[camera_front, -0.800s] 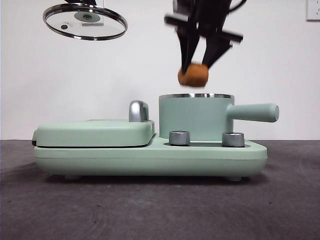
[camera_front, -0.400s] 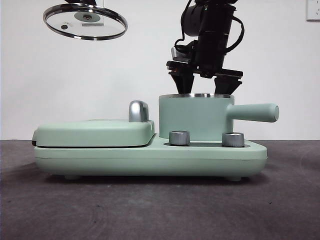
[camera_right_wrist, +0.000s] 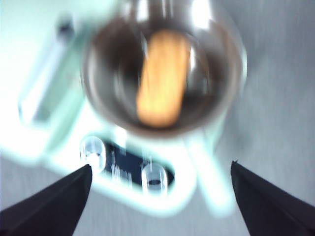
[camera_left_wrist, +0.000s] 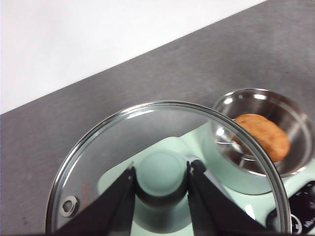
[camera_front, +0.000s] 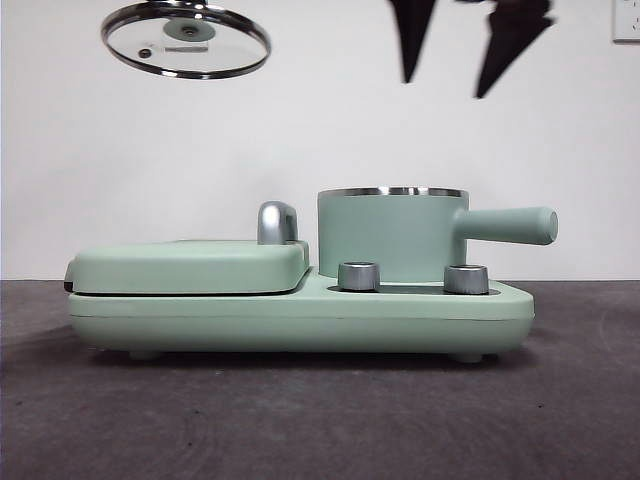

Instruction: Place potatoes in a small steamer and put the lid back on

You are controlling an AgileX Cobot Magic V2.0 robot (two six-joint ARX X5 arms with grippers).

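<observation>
From the front, the small steamer (camera_front: 391, 234) hides its contents; the lid (camera_front: 186, 39) hangs high over the griddle cover (camera_front: 190, 266). The left wrist view shows the left gripper (camera_left_wrist: 160, 173) clamped on the lid's knob (camera_left_wrist: 160, 170), the potato (camera_left_wrist: 262, 135) lying inside the pot. The right gripper (camera_right_wrist: 160, 196) hangs spread wide, empty, above it.

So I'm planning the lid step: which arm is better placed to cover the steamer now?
The left. Its claw already grips the lid by the knob, held high off to one side of the small steamer. The right claw is open and empty above the pot, with the potato inside.
</observation>
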